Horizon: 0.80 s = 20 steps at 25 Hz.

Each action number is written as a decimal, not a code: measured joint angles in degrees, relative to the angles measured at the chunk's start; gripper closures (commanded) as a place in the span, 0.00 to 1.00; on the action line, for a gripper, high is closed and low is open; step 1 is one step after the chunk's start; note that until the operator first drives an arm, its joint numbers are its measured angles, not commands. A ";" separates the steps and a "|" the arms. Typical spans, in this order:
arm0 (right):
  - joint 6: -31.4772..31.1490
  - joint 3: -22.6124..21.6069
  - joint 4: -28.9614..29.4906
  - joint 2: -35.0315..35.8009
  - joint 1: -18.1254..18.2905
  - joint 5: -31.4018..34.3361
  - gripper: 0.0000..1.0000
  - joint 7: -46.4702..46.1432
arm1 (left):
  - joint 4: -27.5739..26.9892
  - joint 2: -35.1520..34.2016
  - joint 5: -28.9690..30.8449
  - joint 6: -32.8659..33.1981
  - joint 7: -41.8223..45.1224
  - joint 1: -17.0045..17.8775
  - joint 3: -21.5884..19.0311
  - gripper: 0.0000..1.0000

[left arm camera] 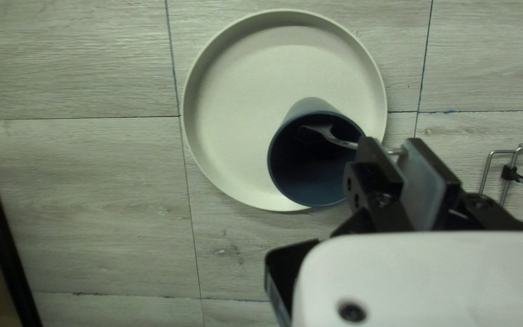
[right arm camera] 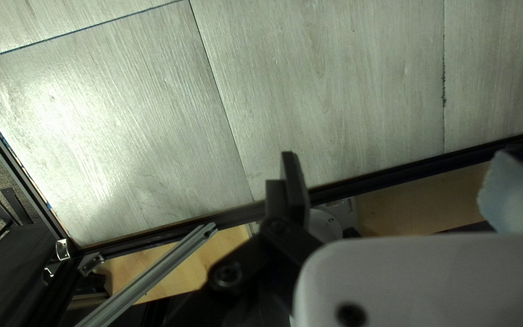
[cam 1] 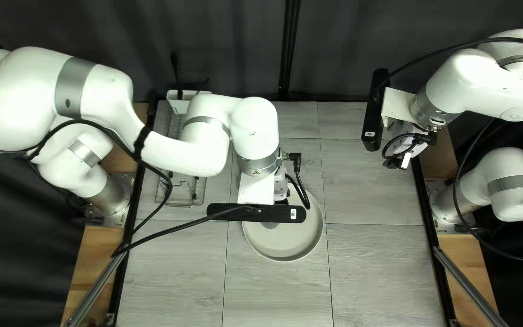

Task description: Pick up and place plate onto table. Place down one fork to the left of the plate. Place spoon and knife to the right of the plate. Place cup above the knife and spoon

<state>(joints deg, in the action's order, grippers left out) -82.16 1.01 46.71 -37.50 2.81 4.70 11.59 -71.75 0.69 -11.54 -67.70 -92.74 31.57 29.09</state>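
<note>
Partly behind cup [left arm camera: 302, 190]: the plate [left arm camera: 237, 109]

In the top left view, the white left arm [cam 1: 183, 148] hides much of the silver wire rack [cam 1: 194, 197], while the left hand [cam 1: 281, 192] and black bar [cam 1: 225, 212] cover the far part of the round off-white plate [cam 1: 286, 245] and most of the dark blue cup [left arm camera: 328, 191]. In the left wrist view, the cup's inside bottom is lost in darkness; a slim silver metal utensil [left arm camera: 333, 138] has its handle partly hidden by the hand, its type unclear. The right hand [cam 1: 403, 161] is blurred in its wrist view, one finger [right arm camera: 509, 191] cut off.
</note>
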 measured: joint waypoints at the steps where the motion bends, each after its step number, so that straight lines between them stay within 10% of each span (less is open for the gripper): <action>1: 0.00 0.00 0.00 0.00 0.00 0.00 0.00 0.00 | 0.03 -0.35 0.31 -0.23 0.19 -0.13 0.13 0.00; 11: 0.00 0.00 0.00 0.00 0.00 0.00 0.00 0.00 | 6.51 -14.25 13.69 -4.91 9.27 -6.82 2.26 0.00; 20: 0.00 0.00 0.00 0.00 0.00 0.00 0.00 0.00 | 6.37 -12.65 20.76 -8.51 7.03 -13.59 8.81 0.00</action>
<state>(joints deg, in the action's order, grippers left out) -82.16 1.01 46.71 -37.50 2.81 4.70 11.59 -65.37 -11.97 9.22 -76.21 -85.70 17.98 37.90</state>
